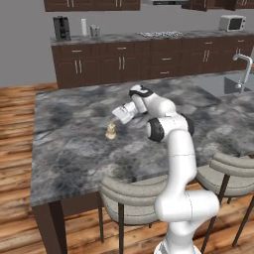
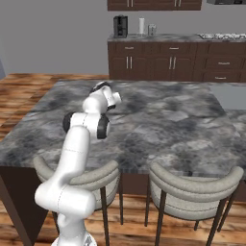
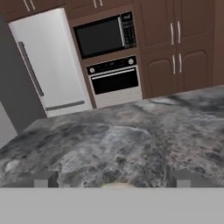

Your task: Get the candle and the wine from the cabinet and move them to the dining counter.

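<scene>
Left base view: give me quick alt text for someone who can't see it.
The small cream candle stands on the grey marbled dining counter, just below the open gripper of the white arm, which hovers over it. Two grey cushioned stools sit at the counter's near edge; dark lower cabinets line the back wall.

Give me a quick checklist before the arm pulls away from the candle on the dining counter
1. Candle resting on the dining counter: ok.
2. Candle upright: ok, as far as the left base view shows.
3. Gripper open, fingertips spread wide in the hand view: ok.
4. Fingers clear of the candle: cannot tell; it sits just under the hand.
5. Candle away from the counter's edge: ok.
6. Wine delivered to the counter: not ok.
</scene>
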Available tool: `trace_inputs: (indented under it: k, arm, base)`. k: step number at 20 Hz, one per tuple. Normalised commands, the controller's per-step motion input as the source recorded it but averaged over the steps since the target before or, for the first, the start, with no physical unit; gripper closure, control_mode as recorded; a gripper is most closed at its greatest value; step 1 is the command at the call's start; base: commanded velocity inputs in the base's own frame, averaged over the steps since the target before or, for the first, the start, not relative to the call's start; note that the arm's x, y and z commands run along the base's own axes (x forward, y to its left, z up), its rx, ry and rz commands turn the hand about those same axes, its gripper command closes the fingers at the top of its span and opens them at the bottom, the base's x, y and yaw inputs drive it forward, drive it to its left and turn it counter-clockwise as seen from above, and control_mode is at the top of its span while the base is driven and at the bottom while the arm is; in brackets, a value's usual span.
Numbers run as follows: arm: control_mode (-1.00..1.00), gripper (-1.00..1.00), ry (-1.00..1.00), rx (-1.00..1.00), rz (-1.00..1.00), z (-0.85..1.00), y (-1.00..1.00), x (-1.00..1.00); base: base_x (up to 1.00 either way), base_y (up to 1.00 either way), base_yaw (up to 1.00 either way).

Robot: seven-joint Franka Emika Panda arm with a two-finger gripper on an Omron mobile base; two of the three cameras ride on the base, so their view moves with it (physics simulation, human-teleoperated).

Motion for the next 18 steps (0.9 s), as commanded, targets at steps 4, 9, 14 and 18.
trace_inputs:
  k: [4,9,14,18]
  arm:
    - [-1.0,-1.0,0.0,-0.04,-0.02,0.47,-0.18,-0.53]
    - [-1.0,-1.0,0.0,-0.05,-0.16,0.38,-0.26,-0.75]
    - [-1.0,-1.0,0.01,0.0,-0.29,0.57,-0.32,-0.78]
    - [-1.0,-1.0,0.06,0.0,-0.35,0.52,-0.24,-0.85]
  base:
    - [0.0,0.0,0.0]
    - [0.0,0.0,0.0]
    - [0.0,0.0,0.0]
    - [0.0,0.0,0.0]
